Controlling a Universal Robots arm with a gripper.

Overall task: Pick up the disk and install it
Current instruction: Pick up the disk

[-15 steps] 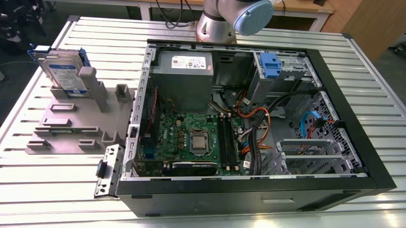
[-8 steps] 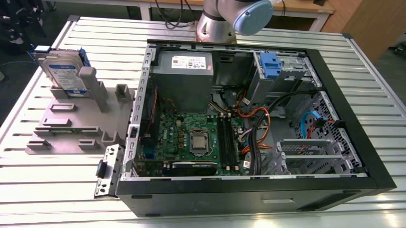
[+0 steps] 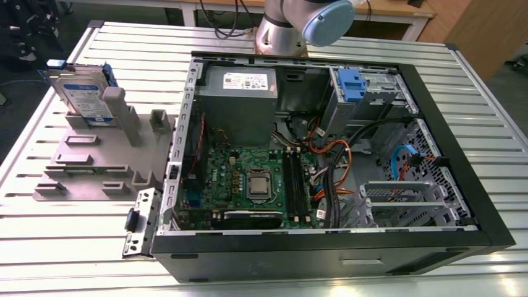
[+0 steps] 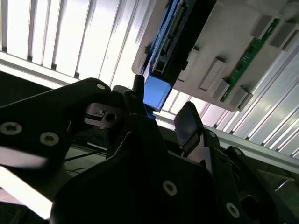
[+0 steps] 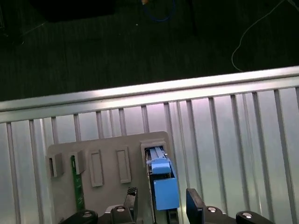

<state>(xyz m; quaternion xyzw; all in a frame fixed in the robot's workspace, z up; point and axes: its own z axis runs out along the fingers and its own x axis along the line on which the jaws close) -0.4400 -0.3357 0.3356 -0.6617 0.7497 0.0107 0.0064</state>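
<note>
**A:** What is taking up the most room?

**B:** The slatted metal table (image 3: pixel 495 93) is carrying everything. The open computer case (image 3: pixel 330 250) is lying on its side across the exterior view's middle and right, with its boards and cables facing up. The arm (image 3: pixel 289 28) is rising at the table's far edge, behind the case.

**A:** And on the exterior view's left?

**B:** A grey holder plate (image 3: pixel 83 167) is lying flat on the table, just beside the case. The disk (image 3: pixel 83 96) is standing on edge in a slot at the plate's far end, its printed label showing in the exterior view. Its blue bracket (image 5: pixel 164 189) is framing it.

**A:** What is the gripper doing?

**B:** In both wrist views the gripper (image 5: pixel 161 198) is hovering over the disk's blue end. Its fingers (image 5: pixel 193 201) are standing partly open and holding nothing. In the first wrist view the bracket is lying between them.

**A:** Anything smaller?

**B:** A green memory stick (image 5: pixel 78 186) is sitting in another slot of the plate, a few slots away from the disk.
</note>
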